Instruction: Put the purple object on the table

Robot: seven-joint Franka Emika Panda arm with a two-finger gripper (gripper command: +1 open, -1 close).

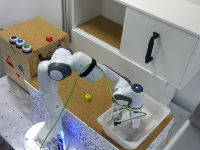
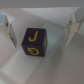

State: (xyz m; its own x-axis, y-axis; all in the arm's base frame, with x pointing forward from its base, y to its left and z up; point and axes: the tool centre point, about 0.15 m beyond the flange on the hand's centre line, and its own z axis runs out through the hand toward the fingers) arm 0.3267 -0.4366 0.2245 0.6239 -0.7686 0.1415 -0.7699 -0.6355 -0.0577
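Gripper [image 2: 42, 30], one item, hanging over the white bin [image 1: 156, 116] with its jaws spread wide and holding nothing; the two fingers [image 2: 73, 27] are standing on either side of the purple object [image 2: 35, 41] in the wrist view, clear of it on both flanks, with daylight showing between each pad and the cube. Purple object, one item: a small dark-purple cube carrying yellow letter markings, sitting on the floor of the white bin, not touching its walls as far as the wrist view is showing. In the exterior view the cube itself is hidden beneath the hand. White bin, one item, resting on the table [image 1: 95, 112] at the end toward the exterior view's right. Small yellow cube [image 1: 88, 97], one item, lying on the open cork well apart from the bin. Cork-topped box [image 1: 27, 37] with coloured buttons and white cabinet [image 1: 150, 30], standing behind. Step in hand, by my reading: the approach for the grasp, the fingers bracketing the cube but not yet closing. Next move is calling for a short descent if needed, closing squarely on two opposite faces, lifting clear of the bin's rim, and then setting the cube down on bare cork.
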